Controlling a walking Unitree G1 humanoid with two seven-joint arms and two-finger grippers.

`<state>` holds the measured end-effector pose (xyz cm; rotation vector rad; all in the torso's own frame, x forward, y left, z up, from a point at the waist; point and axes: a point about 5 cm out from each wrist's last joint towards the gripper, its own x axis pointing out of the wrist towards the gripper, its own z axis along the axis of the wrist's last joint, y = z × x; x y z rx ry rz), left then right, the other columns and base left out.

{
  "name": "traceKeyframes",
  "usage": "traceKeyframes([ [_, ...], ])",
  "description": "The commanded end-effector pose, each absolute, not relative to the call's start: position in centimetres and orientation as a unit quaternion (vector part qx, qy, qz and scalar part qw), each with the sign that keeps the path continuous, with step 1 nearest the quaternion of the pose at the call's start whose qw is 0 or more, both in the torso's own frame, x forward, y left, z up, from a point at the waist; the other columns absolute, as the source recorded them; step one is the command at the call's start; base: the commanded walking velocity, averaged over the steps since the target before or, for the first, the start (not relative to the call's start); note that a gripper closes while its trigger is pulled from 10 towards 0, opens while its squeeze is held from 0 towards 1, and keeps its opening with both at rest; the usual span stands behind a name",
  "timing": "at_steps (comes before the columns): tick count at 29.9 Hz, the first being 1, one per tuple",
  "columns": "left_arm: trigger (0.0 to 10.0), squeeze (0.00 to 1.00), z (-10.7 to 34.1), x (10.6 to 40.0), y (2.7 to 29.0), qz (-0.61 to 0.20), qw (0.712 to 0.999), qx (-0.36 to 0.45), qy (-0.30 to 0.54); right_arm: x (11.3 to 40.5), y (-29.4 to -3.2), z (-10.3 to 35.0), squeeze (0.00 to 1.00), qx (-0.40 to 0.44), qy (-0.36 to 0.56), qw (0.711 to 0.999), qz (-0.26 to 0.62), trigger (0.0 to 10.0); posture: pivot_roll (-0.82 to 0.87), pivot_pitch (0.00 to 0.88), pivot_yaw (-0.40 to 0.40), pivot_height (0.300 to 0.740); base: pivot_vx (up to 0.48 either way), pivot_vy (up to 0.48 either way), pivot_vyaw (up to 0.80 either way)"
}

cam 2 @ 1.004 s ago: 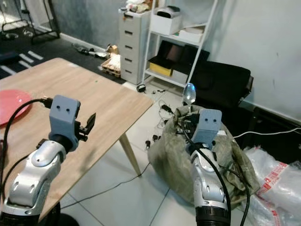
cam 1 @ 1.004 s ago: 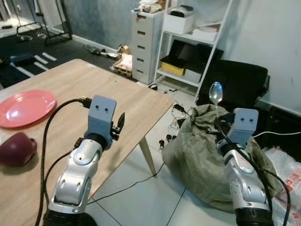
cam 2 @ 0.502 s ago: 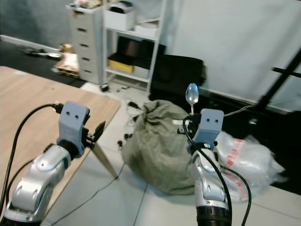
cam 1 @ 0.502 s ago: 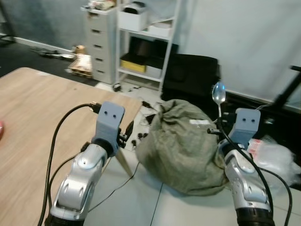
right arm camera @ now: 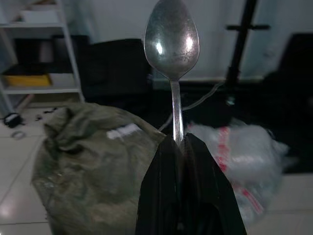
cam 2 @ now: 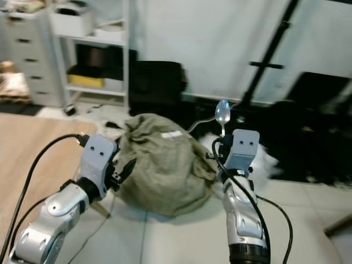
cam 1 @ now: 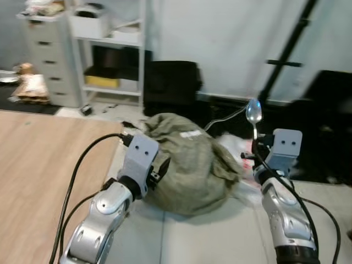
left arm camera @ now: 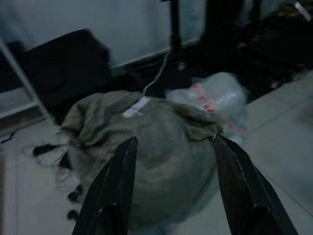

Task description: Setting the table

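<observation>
Progress: early, silver metal spoon (right arm camera: 172, 44) in transit, not yet laid on light wooden bench (cam 1: 38, 165) | Right pincer (right arm camera: 178, 147) clamps spoon's handle to the right of olive cloth sack (cam 1: 187, 159) | Spoon upright, long axis vertical, bowl topmost | Left pincer (left arm camera: 173, 186) spread apart, empty

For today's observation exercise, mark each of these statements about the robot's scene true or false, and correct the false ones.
1. The right gripper is shut on a spoon held bowl-up. True.
2. The left gripper holds a fork. False: its fingers are open and hold nothing.
3. A green sack lies on the floor ahead. True.
4. The sack sits on the wooden table. False: it lies on the floor beside it.
5. A white shelf unit stands by the wall. True.
</observation>
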<state>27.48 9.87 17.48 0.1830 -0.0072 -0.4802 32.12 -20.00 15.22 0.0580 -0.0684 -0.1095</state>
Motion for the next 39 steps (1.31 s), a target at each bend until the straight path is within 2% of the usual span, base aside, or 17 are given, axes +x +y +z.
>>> traceKeyframes([
  [1, 10.0, 0.00, 17.2, 27.2, 9.5, -0.249, 0.965, 0.086, 0.003, 31.9, -20.2, 15.0, 0.00, 0.031, -0.031, 0.997, -0.059, 10.0, -0.01, 0.000, 0.024, 0.740, 0.000, 0.000, -0.80],
  [10, 10.0, 0.00, 17.3, 27.4, 9.0, -0.260, 0.963, 0.070, 0.009, 31.9, -20.4, 15.0, 0.00, 0.030, -0.031, 0.997, -0.061, 10.0, -0.02, 0.000, 0.026, 0.740, 0.000, 0.000, -0.80],
  [21, 10.0, 0.00, 18.1, 27.4, 8.9, -0.272, 0.962, -0.024, 0.019, 31.9, -20.4, 15.0, 0.00, 0.029, -0.031, 0.997, -0.060, 10.0, -0.02, 0.000, 0.024, 0.740, 0.000, 0.000, -0.80],
  [33, 10.0, 0.00, 18.6, 27.4, 8.6, -0.275, 0.961, -0.026, 0.000, 32.0, -20.5, 15.1, 0.00, 0.026, -0.032, 0.997, -0.059, 10.0, -0.02, 0.000, 0.021, 0.740, 0.000, 0.000, -0.80],
  [39, 10.0, 0.00, 18.3, 27.8, 8.6, -0.266, 0.964, 0.001, 0.004, 32.0, -20.5, 15.2, 0.00, 0.024, -0.033, 0.997, -0.058, 10.0, -0.03, 0.000, 0.020, 0.740, 0.000, 0.000, -0.80],
])
